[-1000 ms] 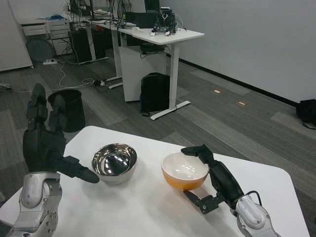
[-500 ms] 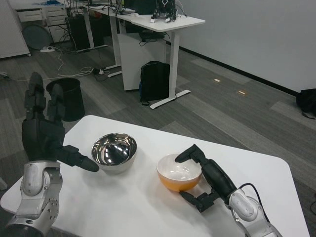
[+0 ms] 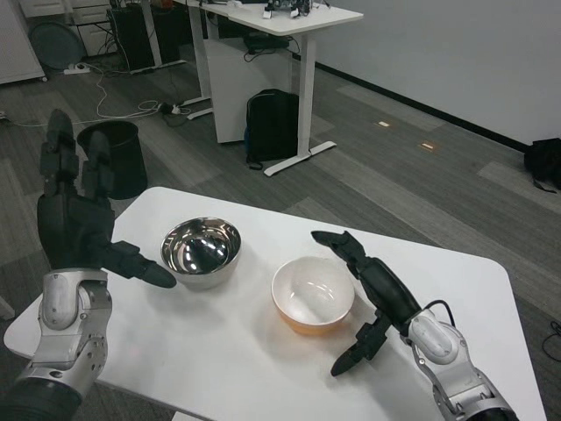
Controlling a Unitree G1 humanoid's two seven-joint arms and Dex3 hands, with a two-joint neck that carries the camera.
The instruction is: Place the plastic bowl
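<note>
Behind the white table (image 3: 263, 377) the room is busy: a black backpack (image 3: 271, 125) leans by the leg of a white desk (image 3: 289, 17), a black waste bin (image 3: 114, 158) stands on the grey carpet to the left with cables trailing across the floor beyond it, and a dark bag (image 3: 545, 164) sits at the far right against the wall. On the table itself a shiny steel bowl (image 3: 201, 252) sits toward the left, and just beside it to the right, with a clear gap between them, is the plastic bowl (image 3: 313, 295) – orange outside, white inside, roughly in the middle of the tabletop. It rests upright on its base with its mouth facing up; being round, it has no long axis to speak of. The right hand (image 3: 372, 294) sits just to the right of the plastic bowl with its fingers spread wide, upper fingers reaching past the far rim and the thumb low near the table – it holds nothing, and I cannot tell whether any fingertip brushes the rim. The left hand (image 3: 79, 224) is raised at the table's left edge, fingers upright and apart, thumb pointing toward the steel bowl without touching it, and empty. The desk's top and whatever stands on it are cut off by the upper edge of the view, and the plastic bowl's orange outside shows only along its near lower side.
</note>
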